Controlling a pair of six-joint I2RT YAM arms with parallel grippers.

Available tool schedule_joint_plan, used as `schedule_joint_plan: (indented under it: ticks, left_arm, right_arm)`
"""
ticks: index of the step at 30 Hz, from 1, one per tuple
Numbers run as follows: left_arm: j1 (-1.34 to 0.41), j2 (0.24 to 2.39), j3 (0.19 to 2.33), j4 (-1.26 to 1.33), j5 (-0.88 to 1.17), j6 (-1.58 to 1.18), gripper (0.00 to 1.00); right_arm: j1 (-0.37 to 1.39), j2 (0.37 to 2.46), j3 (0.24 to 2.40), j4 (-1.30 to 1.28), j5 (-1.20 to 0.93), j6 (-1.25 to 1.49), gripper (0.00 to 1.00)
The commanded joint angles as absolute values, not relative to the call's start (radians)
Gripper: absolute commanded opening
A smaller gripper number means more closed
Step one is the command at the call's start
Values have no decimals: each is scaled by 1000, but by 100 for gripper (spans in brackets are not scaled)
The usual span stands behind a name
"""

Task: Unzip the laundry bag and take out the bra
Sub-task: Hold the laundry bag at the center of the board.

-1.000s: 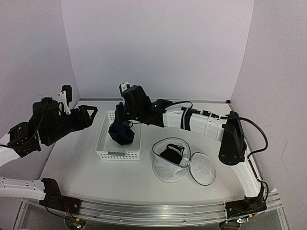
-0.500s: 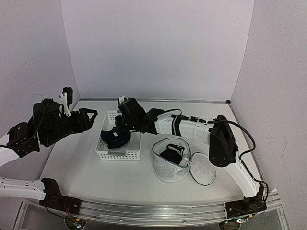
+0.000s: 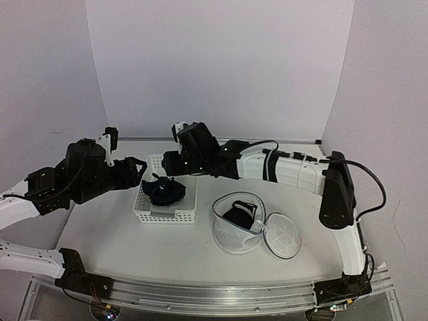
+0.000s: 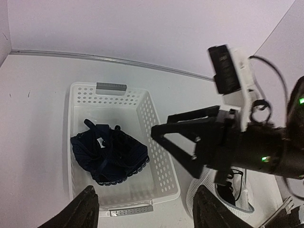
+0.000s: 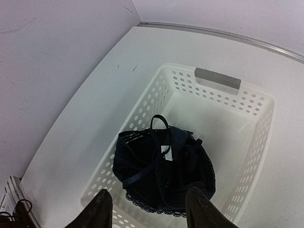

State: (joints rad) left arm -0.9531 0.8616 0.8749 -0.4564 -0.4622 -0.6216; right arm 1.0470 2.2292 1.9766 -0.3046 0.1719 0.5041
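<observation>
right claw: right gripper (image 5: pixel 148 209) jaws spread apart, nothing between them, hanging over the basket
left claw: left gripper (image 3: pixel 138 172) jaws wide too, empty, hovering just beside the basket's outer side, touching nothing
bra: bra (image 5: pixel 164 175) lies crumpled straight below the right claw, loose on the basket floor, straps on top
why there: basket looks like the drop spot, so the right claw sits over it with jaws parted; left claw moves in from the side (likely to take hold of the bra next)
basket: basket (image 5: pixel 156 99) white, perforated, holds only the bra
laundry bag: laundry bag (image 3: pixel 234 237) behind the right claw, toward its base, well apart, standing open, round lid (image 3: pixel 281 235) flopped beside it
bag contents: dark item (image 3: pixel 239 214) with some white on it (cannot tell what)
task: unzip looks done, bra is out of the bag
</observation>
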Motion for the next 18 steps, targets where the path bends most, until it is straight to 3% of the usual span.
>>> schedule_joint_plan:
  ticks: [1, 18]
  left_arm:
    - [-958, 897, 927, -428, -444, -616, 68]
    - [-957, 1197, 1039, -314, -217, -578, 70]
  right_arm:
    - [1048, 2027, 1909, -216, 161, 498, 57]
    - [1048, 1525, 1377, -258, 294, 491, 66]
